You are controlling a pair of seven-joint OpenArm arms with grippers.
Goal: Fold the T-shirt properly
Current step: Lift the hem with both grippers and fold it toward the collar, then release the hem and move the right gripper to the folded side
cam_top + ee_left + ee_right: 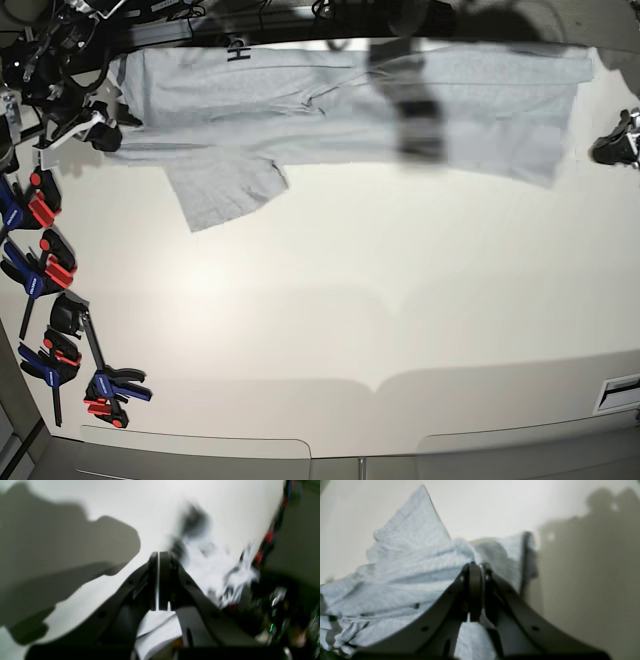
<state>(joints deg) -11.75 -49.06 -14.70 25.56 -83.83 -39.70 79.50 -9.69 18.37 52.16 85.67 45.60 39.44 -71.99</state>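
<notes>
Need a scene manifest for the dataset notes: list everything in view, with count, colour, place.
T-shirt: 1, light grey with dark lettering, along base view's top
table: 1, off-white, under T-shirt
clamps: at least 4, black, blue and red, base view's left side
frame: 1, grey, base view's bottom edge
flat item: 1, black and white, lower right edge; identity unclear
dark shapes: 2, one blurred over T-shirt, one at right edge; can't tell which is what
right hand: 1, black, shut on T-shirt
left hand: 1, black, shut
</notes>
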